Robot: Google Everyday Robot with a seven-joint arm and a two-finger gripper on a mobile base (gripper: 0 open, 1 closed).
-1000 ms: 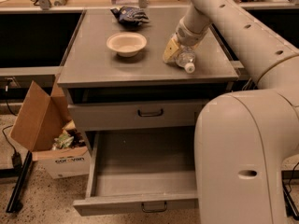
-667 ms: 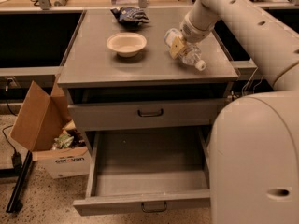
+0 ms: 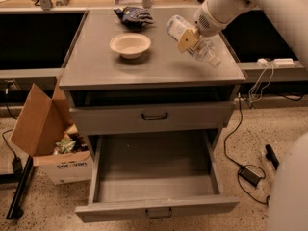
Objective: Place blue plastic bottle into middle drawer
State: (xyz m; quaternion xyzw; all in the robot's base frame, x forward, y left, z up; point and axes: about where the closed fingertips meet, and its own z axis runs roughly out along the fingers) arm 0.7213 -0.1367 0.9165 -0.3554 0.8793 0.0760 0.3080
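The blue plastic bottle [image 3: 206, 51] is held in the claw [image 3: 187, 39] above the right rear part of the bench [image 3: 96, 66]. It is tilted, with the white cap [image 3: 217, 61] pointing down and toward the front right. The claw is closed across the labelled mid-body.

The bottle is judged to be light and thin-walled, so it is easily dented. Its smooth surface may slip or rotate under a loose hold. A hold across the mid-section, away from cap and base, is recommended, with moderate squeeze only.

The middle drawer [image 3: 154, 177] is pulled out below the bench front. The bowl [image 3: 130, 44] and the dark snack bag [image 3: 134, 16] are set to the left, well apart from the bottle.
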